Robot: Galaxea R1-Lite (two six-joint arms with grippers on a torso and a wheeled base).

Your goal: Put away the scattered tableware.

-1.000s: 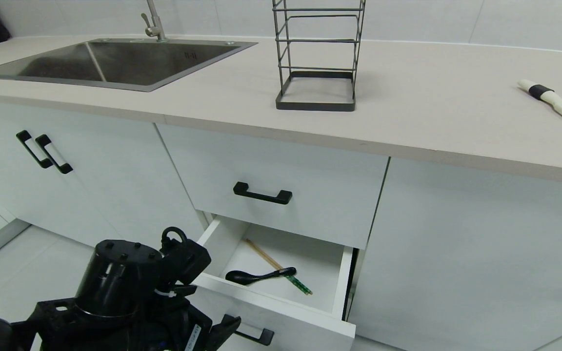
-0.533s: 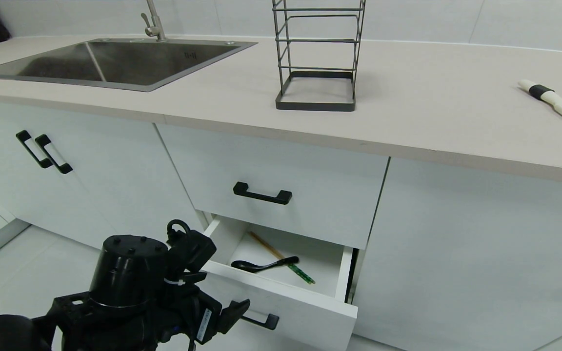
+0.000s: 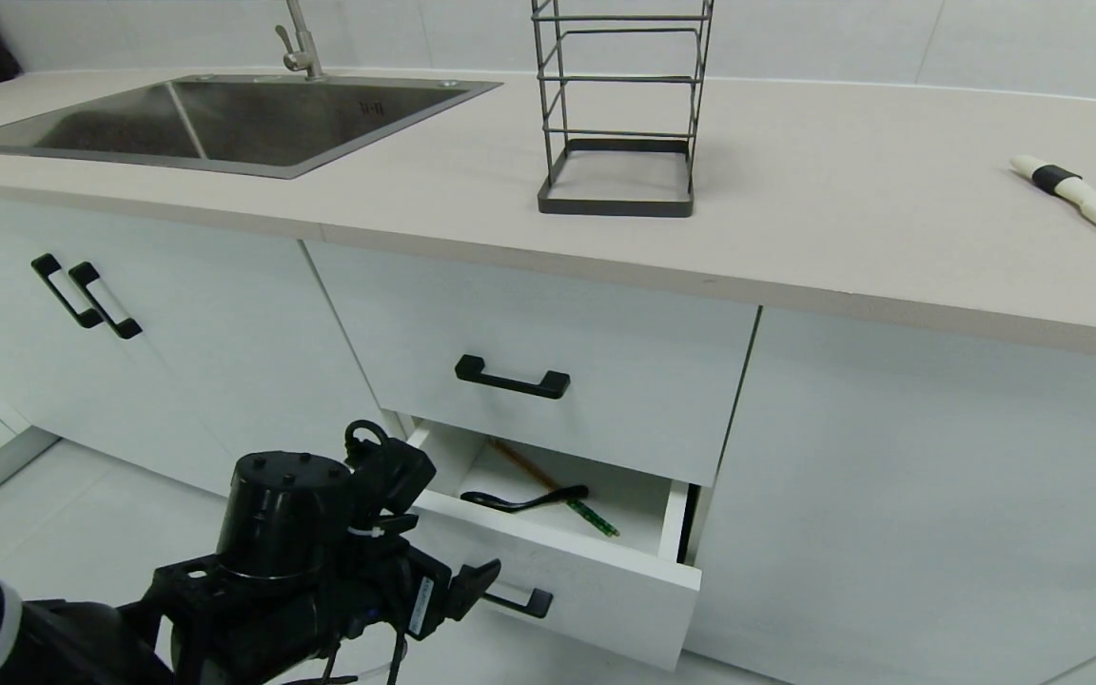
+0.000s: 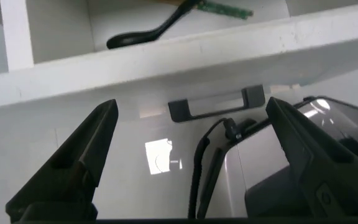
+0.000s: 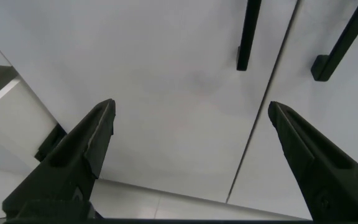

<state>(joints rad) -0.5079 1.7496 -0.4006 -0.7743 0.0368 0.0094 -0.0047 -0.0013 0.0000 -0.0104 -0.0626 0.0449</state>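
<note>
Left claw (image 4: 191,107): fingers spread wide and empty, and we're squared up on the lower drawer (image 3: 557,571), close to its front.
Right claw (image 5: 191,107): spread and empty too, facing the cabinet doors (image 5: 166,81), well apart from the drawer.
Step in hand: we'd call this the closing stage. The tableware lies inside, and the drawer stands partly out beneath the shut upper drawer (image 3: 529,371).
Next move: a straight, level push on the drawer front. We must keep the fingers off the black handle (image 4: 216,106) so that nothing snags.
Counter (image 3: 843,219): a pale utensil with a dark band (image 3: 1090,205) lies near its right end. We can't tell what it is, and it may be left to stow.
Spoon (image 3: 519,499): black and glossy, flat on the drawer floor, its handle lying across the chopsticks.
Chopsticks (image 3: 596,514): wooden with green patterned tips, lying slantwise, their far ends hidden under the upper drawer.
</note>
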